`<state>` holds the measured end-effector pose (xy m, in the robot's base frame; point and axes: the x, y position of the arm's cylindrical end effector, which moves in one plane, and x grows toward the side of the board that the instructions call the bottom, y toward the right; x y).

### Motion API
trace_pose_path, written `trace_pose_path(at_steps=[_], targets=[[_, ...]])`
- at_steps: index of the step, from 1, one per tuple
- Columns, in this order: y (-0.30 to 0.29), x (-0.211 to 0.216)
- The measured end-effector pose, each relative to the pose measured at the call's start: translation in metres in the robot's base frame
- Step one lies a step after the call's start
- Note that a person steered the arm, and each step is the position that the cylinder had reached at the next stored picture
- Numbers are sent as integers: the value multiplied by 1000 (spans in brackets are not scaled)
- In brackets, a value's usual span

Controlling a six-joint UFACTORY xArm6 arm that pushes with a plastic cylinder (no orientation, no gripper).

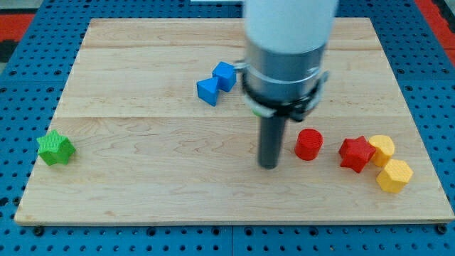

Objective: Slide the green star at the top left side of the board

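The green star point(55, 148) lies near the board's left edge, low in the view. My tip point(268, 166) rests on the wooden board point(142, 178) right of centre, far to the right of the green star. The tip stands just left of the red cylinder point(308, 144), with a small gap between them.
Two blue blocks point(217, 83) touch each other above and left of the tip. A red star point(356, 153) sits right of the red cylinder, touching two yellow blocks point(388, 163) at the right edge. The arm's white and grey body point(288, 50) hides the board's upper middle.
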<state>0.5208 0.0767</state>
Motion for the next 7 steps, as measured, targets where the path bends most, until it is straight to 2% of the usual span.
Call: trace_pose_path(at_steps=[1,2,3,4,6,7], targets=[[59,-17],[-19,56],[-104,98],[-169,95],[-341,26],[-357,3]])
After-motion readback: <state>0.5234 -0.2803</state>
